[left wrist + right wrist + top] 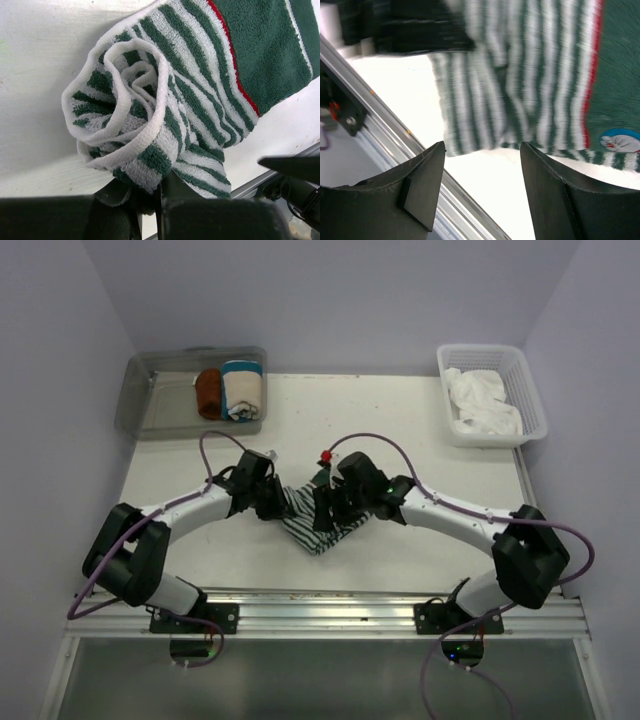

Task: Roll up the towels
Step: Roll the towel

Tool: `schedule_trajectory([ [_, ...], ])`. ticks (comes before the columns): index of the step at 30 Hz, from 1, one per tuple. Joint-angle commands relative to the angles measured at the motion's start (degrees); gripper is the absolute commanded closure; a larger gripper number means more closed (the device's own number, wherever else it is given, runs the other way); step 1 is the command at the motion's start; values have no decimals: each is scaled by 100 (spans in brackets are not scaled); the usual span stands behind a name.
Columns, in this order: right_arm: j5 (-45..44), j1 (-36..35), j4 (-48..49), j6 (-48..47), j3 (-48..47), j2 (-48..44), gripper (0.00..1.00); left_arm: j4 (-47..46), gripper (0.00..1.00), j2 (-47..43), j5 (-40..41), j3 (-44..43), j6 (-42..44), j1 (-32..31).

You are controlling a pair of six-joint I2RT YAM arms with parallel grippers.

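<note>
Clamping the striped towel [165, 115] in my left gripper [157, 200] near the front edge of the desk [40, 60]; my right gripper [482, 175] spread apart.

We see the striped towel [165, 100] as looped terry cloth, soft and nubby. The tabletop [45, 60] is smooth matt white, the rail [385, 130] brushed metal, the basket [533, 390] white plastic.

We find the first towel [305, 528] on the table [400, 430], front middle, between the left gripper [275, 502] and the right gripper [325, 508]. The second towel [480, 400] lies in the basket [492, 438] far right; two rolled towels [240, 390] sit side by side in the bin [150, 405] far left.
</note>
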State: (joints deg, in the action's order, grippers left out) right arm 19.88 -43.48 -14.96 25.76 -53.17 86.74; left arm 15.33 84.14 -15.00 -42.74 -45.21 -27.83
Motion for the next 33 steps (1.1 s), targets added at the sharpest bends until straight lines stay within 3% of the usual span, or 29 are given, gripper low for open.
schedule_trajectory([
  [1, -2266, -1046, -1148, -931, -615, -421, 34, 294, 98, 76, 33, -331, 153, 6],
  [5, -3847, -1934, -1395, -1309, -1037, -193, 33, 479, 98, 59, -11, -428, 144, 15],
  [9, -4604, -2602, -1369, -1486, -1283, 359, 33, 480, 98, 76, -81, -446, 83, 6],
  [13, -5028, -2867, -1142, -1662, -1372, 799, 32, 479, 98, 76, -117, -446, 48, 6],
  [21, -4976, -2911, -447, -1636, -1152, 1336, 32, 418, 98, 41, -178, -358, -23, 15],
  [24, -4915, -2911, -253, -1530, -1029, 1486, 39, 392, 98, 24, -231, -331, -40, 15],
  [27, -4845, -2876, -139, -1381, -889, 1372, 67, 400, 91, -3, -248, -323, -49, 15],
  [28, -4775, -2841, -113, -1337, -810, 1328, 83, 392, 87, -46, -257, -323, -49, 6],
  [30, -4433, -2648, -51, -1170, -704, 1119, 100, 392, 68, -99, -257, -331, -49, 15],
  [33, -3645, -2253, 195, -994, -388, 706, 100, 453, 42, -169, -266, -375, -23, 6],
])
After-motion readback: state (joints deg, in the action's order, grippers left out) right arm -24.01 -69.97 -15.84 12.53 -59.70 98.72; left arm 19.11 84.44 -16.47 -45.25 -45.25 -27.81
